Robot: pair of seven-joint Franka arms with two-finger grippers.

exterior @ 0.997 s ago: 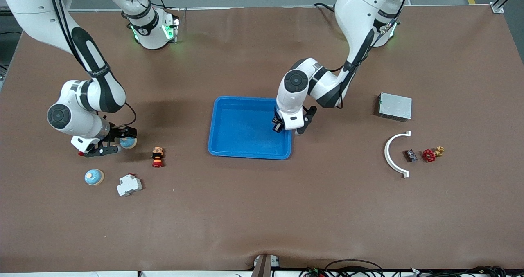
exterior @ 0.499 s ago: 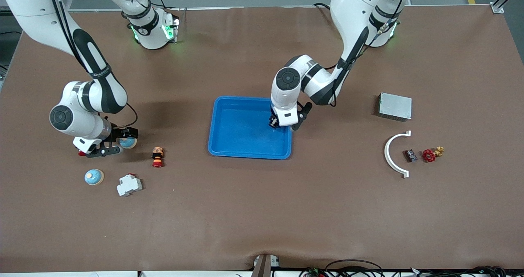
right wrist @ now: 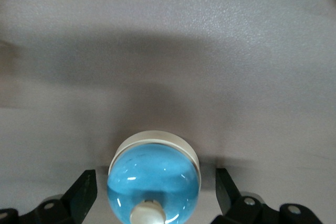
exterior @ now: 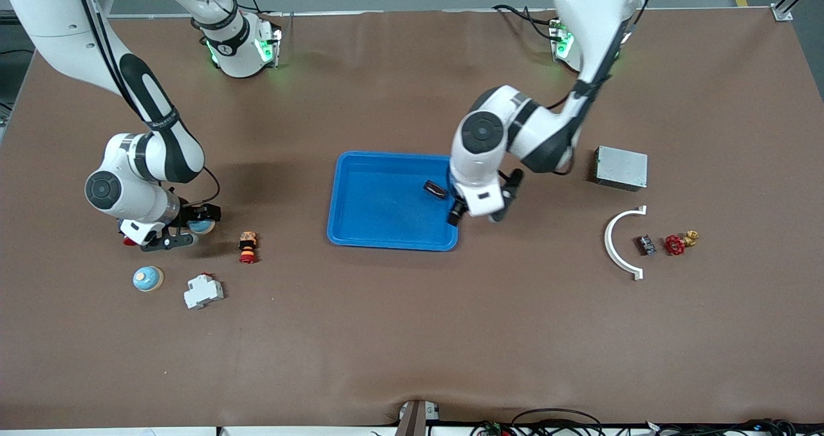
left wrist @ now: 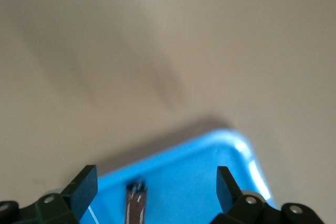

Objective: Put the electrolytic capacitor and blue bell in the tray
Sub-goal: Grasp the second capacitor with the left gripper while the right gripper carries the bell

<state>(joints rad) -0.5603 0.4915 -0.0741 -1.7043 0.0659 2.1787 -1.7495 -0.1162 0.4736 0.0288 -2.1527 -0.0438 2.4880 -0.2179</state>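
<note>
Two blue bells sit toward the right arm's end of the desk (exterior: 412, 333): one blue bell (right wrist: 154, 178) lies between the spread jaws of the right gripper (exterior: 168, 233), whose fingers (right wrist: 84, 191) stand clear on either side of it without clamping, and a second bell (exterior: 147, 279) rests nearer the front camera, beside a white breaker (exterior: 203, 291). An orange-and-red part (exterior: 247, 246) stands close by, between the bells and the tray (exterior: 360, 233). The electrolytic capacitor (exterior: 436, 190), a small dark cylinder, lies inside the tray by the rim toward the left arm's end; the left wrist view shows it on the blue floor. The left gripper (exterior: 475, 212) hangs over that same rim with its jaws wide apart and nothing in them. Toward the left arm's end of the desk lie a grey metal box (exterior: 620, 167), a white curved piece (exterior: 616, 243), a small dark component (exterior: 646, 245) and a red valve handle (exterior: 674, 245), the box farthest from the front camera.
</note>
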